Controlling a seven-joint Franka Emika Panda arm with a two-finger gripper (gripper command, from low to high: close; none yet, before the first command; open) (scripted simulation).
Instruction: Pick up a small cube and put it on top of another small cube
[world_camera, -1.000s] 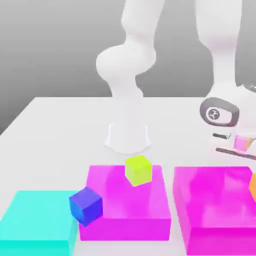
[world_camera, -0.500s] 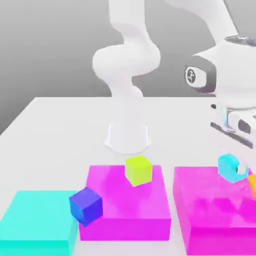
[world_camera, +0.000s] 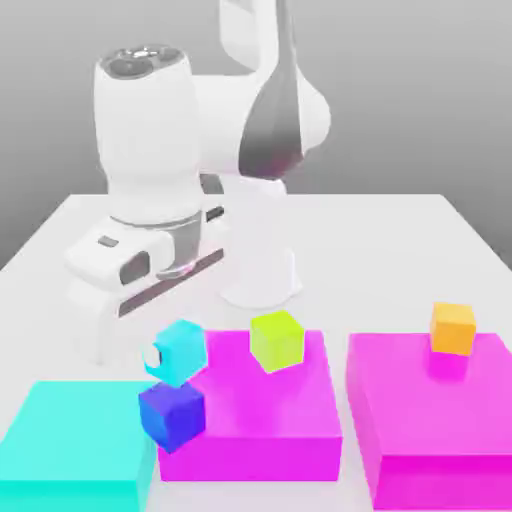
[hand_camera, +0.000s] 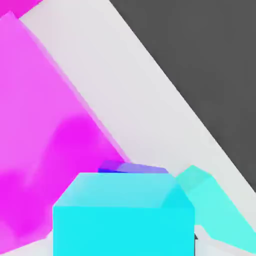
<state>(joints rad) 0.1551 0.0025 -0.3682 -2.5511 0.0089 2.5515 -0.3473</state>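
Clamped between the jaws right now: the small cyan cube (world_camera: 182, 350), tilted, with a white fingertip (world_camera: 155, 356) showing against its side toward the exterior view's left. Hanging directly over the indigo cube (world_camera: 172, 413), lower edge right at the indigo top; touching or a hair apart, impossible to call from here. From the hand view, the same story: cyan cube (hand_camera: 122, 215) big and close, with a sliver of the indigo cube (hand_camera: 132, 168) peeking out just past its far edge.

Down toward the worktop's near edge, tight quarters. Indigo cube wedged at the seam between the large flat cyan block (world_camera: 75, 440) and the middle magenta block (world_camera: 260, 410), pressed close to both. Just beside, on that magenta block's top near its far edge, a yellow-green cube (world_camera: 277, 340), close to the held cube on the exterior view's right. Not much room on that side.

Further toward the worktop's edge on the exterior view's right, a second magenta block (world_camera: 430, 410) with an orange cube (world_camera: 453, 327) sitting at its far edge, well apart from the action.

Behind the blocks, open bare worktop (world_camera: 400, 250) out to the far edge, broken by the arm's base (world_camera: 260, 280) in the middle.
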